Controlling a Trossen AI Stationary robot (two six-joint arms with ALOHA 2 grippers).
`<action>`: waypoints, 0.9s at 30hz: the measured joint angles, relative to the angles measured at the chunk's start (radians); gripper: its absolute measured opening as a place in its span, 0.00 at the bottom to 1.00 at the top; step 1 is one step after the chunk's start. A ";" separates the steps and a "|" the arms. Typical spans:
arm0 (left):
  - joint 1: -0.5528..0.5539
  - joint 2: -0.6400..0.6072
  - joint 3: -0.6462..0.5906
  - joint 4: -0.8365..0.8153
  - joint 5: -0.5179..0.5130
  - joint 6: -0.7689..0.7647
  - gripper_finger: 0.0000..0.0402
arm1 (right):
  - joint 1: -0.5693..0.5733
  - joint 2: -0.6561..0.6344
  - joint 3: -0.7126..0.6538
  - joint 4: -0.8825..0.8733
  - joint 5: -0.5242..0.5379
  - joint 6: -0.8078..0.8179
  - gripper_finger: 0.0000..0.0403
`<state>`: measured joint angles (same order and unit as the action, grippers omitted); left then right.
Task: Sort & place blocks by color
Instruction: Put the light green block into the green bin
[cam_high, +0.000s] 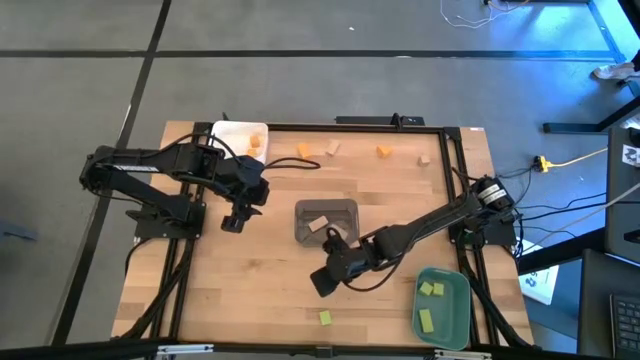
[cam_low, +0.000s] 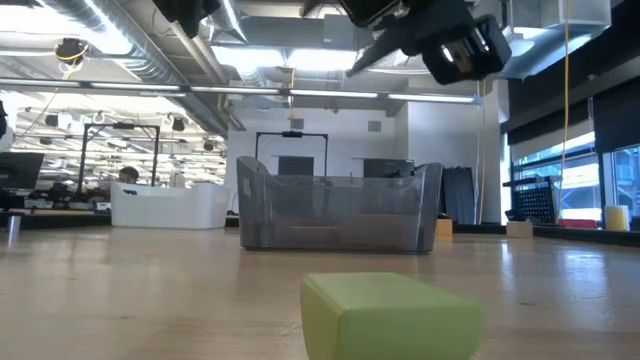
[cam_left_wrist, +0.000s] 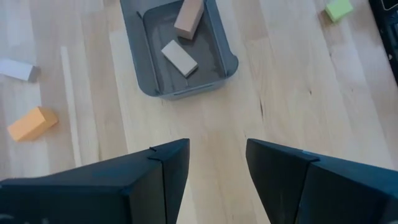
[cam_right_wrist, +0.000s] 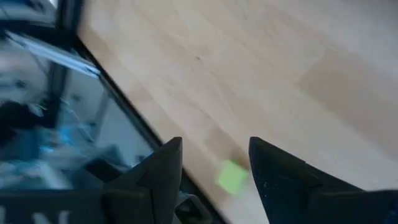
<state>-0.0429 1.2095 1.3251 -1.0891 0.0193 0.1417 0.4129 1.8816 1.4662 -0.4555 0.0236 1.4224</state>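
My right gripper hovers open over the table's near middle, just above and beyond a loose light-green block. That block shows between and beyond its fingers in the right wrist view and lies close up in the low view. My left gripper hangs open left of the grey tray, which holds two tan blocks. Two orange blocks and two tan blocks lie loose near the far edge. The white tray holds orange blocks, and the teal tray holds three green ones.
A black frame runs round the table's edges. Bare wood lies between the grey tray and the near edge. Cables trail off the table's right side. In the low view the grey tray stands mid-table with the white tray behind on the left.
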 joint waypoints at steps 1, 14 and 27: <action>0.000 0.000 0.000 0.000 0.000 0.000 0.38 | 0.000 0.000 0.000 0.004 0.000 0.017 0.46; 0.000 0.000 0.000 0.001 0.000 0.000 0.38 | 0.001 0.009 0.118 -0.296 0.063 0.293 0.46; 0.000 0.001 0.000 0.001 0.000 0.025 0.38 | 0.034 0.181 0.526 -0.791 -0.016 0.269 0.46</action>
<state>-0.0425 1.2102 1.3251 -1.0882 0.0196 0.1670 0.4472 2.0631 1.9919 -1.2465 0.0075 1.6913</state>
